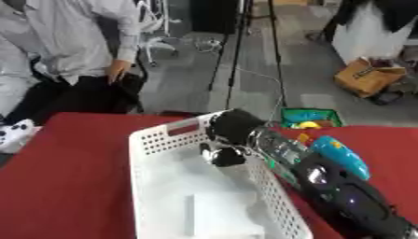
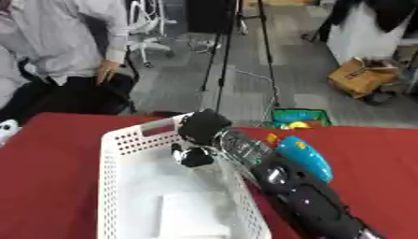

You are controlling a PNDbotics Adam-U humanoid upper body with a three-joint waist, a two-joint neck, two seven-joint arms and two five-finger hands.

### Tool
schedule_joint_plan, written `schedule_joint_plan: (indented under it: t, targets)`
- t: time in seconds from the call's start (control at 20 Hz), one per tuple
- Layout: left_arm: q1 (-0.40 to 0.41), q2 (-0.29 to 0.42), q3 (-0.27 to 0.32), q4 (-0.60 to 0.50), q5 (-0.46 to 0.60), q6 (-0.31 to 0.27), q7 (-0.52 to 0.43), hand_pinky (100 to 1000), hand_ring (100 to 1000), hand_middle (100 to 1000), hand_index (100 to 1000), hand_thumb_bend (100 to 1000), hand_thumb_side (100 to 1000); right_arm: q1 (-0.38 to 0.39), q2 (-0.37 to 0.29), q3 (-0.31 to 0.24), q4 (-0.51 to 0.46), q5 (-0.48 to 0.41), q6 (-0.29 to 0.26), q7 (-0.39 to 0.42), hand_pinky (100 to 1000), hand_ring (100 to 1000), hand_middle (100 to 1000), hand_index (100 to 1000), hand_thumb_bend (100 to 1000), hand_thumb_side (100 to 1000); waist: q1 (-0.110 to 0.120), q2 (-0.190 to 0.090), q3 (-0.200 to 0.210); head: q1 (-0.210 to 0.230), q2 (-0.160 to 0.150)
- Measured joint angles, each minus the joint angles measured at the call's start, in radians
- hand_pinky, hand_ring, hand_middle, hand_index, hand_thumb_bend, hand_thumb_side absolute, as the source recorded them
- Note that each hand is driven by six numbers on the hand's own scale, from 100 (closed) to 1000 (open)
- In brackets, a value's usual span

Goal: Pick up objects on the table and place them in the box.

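A white perforated box (image 1: 155, 140) stands on the red table (image 1: 65, 177). My right arm comes in from the lower right and crosses the box's right rim. My right hand (image 1: 231, 127) hangs over the box's far right corner, just inside the rim. Nothing clearly shows in the hand. A flat white object (image 1: 219, 212) lies on the box floor below and nearer to me. A teal blue object (image 2: 303, 158) with an orange bit lies on the table just right of my arm. My left hand shows in neither view.
A white game controller (image 1: 15, 133) sits at the table's left edge. Beyond the far edge, a green bin (image 1: 310, 116) of toys stands on the floor. A person sits at the far left, tripod legs behind.
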Motion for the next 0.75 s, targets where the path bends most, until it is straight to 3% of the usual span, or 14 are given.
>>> schedule_joint_plan:
  t: [0.75]
  targets:
    - [-0.003, 0.000, 0.000, 0.000, -0.003, 0.000, 0.005, 655, 737, 723, 780, 100, 992, -0.004, 0.000, 0.002, -0.024, -0.032, 0.004, 0.012, 252, 515, 590, 730, 100, 1000, 0.000, 0.000, -0.008, -0.006, 0.000]
